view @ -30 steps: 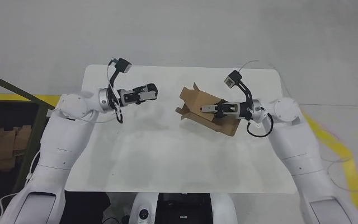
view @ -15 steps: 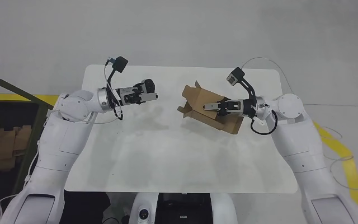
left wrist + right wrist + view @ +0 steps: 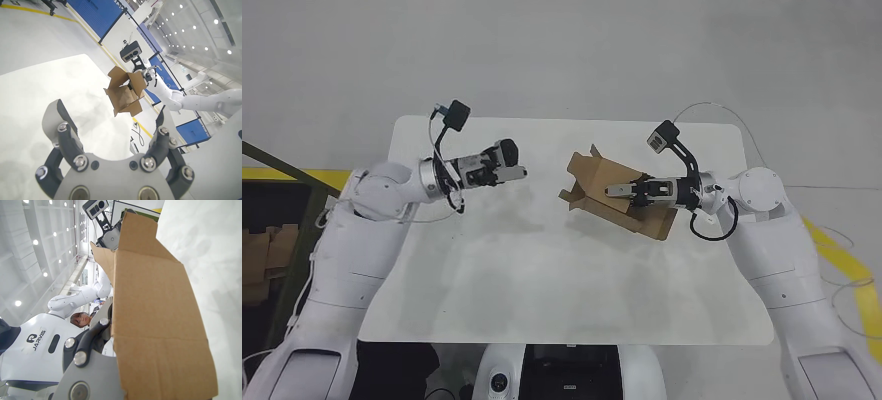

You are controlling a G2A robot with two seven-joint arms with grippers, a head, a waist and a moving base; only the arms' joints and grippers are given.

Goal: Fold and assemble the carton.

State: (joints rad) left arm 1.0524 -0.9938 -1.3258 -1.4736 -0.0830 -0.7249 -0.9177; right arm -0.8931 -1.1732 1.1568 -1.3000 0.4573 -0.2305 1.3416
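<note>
Over the right half of the white table [image 3: 542, 290], the brown corrugated carton [image 3: 594, 178] hangs with its flaps splayed, and the right gripper [image 3: 620, 191] is clamped on one side wall. The left gripper [image 3: 519, 172] faces it from well apart, jaws spread wide and empty. I judge the carton light, stiff across its panels but hinging at the creases, and best pinched mid-flap near a free edge.

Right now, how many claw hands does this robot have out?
2. The left gripper hangs open and empty over the table's left side, pointing toward the carton. The right gripper is clamped on the carton over the table's right side.
</note>
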